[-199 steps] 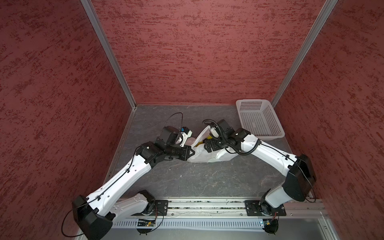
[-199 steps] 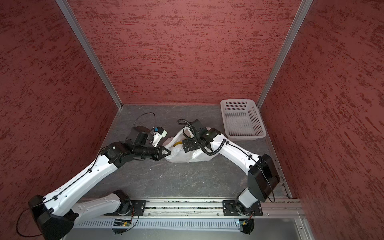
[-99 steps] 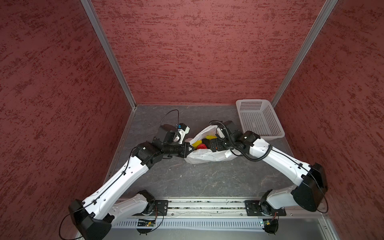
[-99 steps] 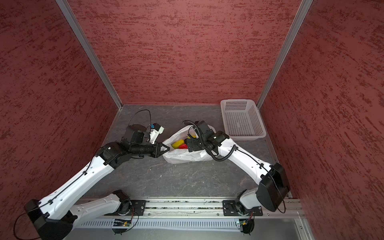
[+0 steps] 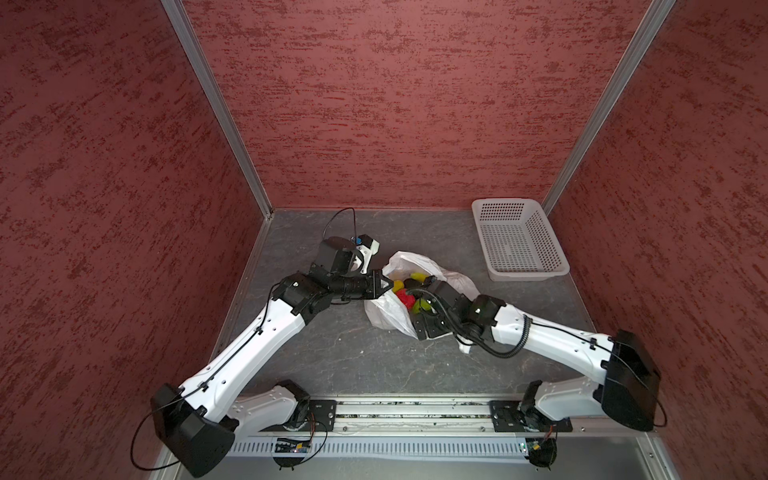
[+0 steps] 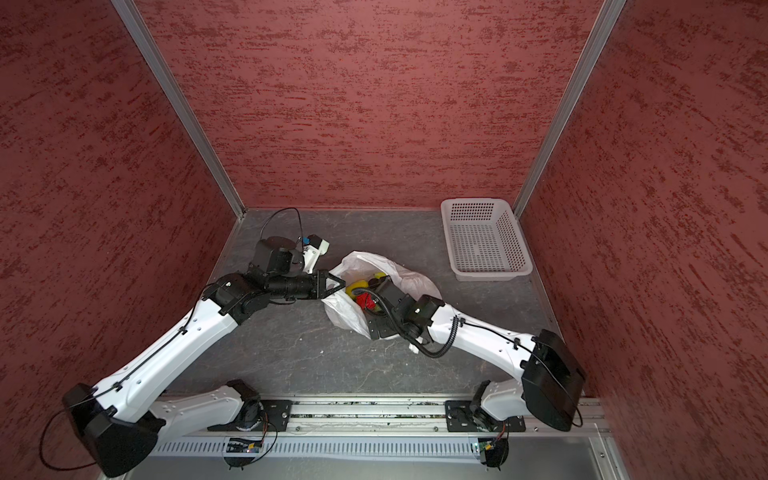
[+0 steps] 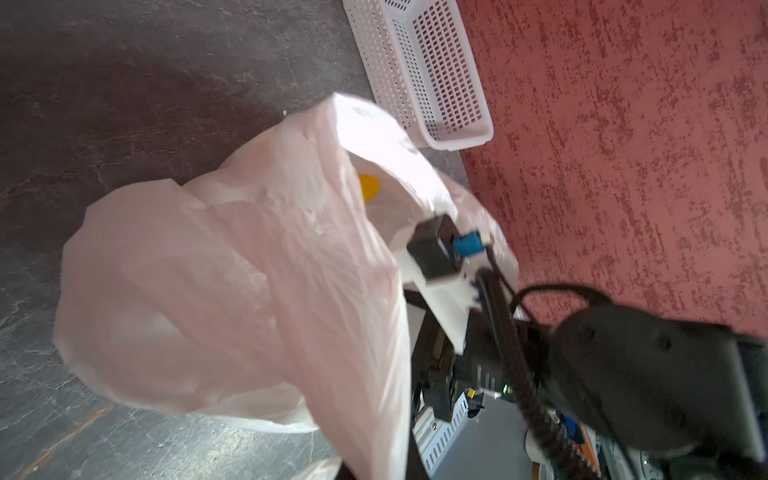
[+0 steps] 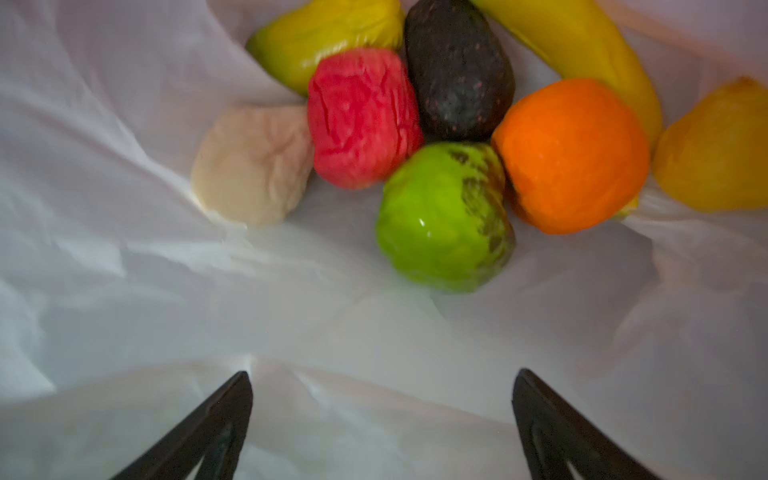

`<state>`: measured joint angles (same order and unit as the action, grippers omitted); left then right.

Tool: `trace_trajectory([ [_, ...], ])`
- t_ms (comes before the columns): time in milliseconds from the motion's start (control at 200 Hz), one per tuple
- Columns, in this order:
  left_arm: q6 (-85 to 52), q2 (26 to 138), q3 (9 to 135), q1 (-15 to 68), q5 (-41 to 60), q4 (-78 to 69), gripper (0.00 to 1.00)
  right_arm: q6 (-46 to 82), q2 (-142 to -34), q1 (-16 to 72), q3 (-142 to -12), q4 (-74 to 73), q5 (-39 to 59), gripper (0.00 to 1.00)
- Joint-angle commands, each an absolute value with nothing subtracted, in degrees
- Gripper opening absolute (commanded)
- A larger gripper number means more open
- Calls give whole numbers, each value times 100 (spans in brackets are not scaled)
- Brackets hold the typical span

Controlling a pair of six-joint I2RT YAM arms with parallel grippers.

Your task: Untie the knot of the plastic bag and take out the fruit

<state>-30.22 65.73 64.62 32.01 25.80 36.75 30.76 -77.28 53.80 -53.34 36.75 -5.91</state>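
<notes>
Left gripper jaws clenched on plastic bag rim; the bag lies open on counter. Right gripper jaws spread, empty, inside bag mouth facing fruit; green apple nearest. Risks: pinching film along with apple, or rim slipping and mouth collapsing.

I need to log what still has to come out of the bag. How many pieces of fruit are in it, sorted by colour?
Yellow: 2, banana and lemon
Green: 2, green apple and mango
Red: 1, red apple
Orange: 1, orange
Dark: 1, avocado
Pale: 1, pale round fruit
Total: 8, all inside the bag
</notes>
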Motion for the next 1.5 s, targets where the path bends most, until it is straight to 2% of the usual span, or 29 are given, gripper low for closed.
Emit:
trace_trajectory([
  [0, -3262, 6574, 6639, 3163, 2709, 3444, 0, 3454, -7529, 5601, -5011, 3616, -1042, 99],
  [125, -3235, 6514, 6566, 3170, 2832, 3475, 0, 3285, -7742, 5643, -5067, 3695, -845, 98],
  [271, -2809, 6352, 6466, 3415, 2840, 3853, 0, 3042, -8057, 5484, -5960, 3898, -163, 98],
  [421, -2581, 6096, 6150, 3472, 2790, 3981, 0, 2720, -8900, 5329, -6867, 4246, 629, 99],
  [601, -2404, 6021, 6087, 3470, 2705, 3981, 0, 2476, -9546, 5153, -7257, 4430, 926, 99],
  [776, -2282, 5845, 5936, 3507, 2607, 4186, 0, 2786, -9349, 4241, -6985, 4032, 677, 99],
  [982, -2257, 5567, 5423, 3605, 2485, 4326, 0, 2995, -8968, 3202, -6782, 3966, -467, 99],
  [1052, -2272, 5556, 5269, 3692, 2348, 4306, 0, 2947, -8963, 2995, -6750, 3907, -564, 99],
  [1247, -2523, 5558, 5407, 3754, 1877, 4049, 0, 2562, -8881, 3146, -6661, 3870, 56, 99],
  [1498, -2777, 6016, 6081, 3808, 2003, 3621, 0, 2278, -8777, 3754, -6833, 4082, 417, 99],
])
